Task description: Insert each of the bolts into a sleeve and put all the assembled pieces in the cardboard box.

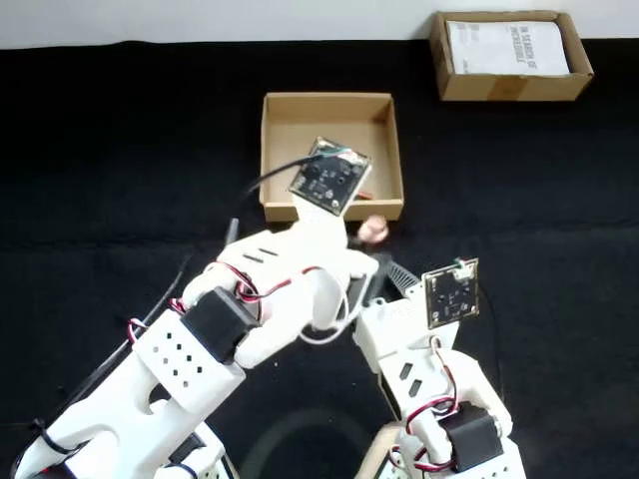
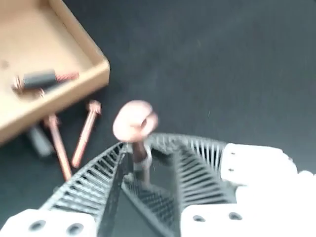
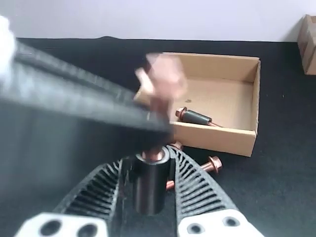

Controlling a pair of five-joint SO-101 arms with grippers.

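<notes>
Bolt, head-up between opening left jaws, meets sleeve clamped in right jaws, over the table beside cardboard box; keep shank coaxial with bore, then press straight down.

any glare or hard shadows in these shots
High view: even light, no hard shadows on the black cloth. Left wrist view: the bolt between the left jaws has a pale, shiny head. Right wrist view: soft sheen on the sleeve held by the right gripper.
</notes>
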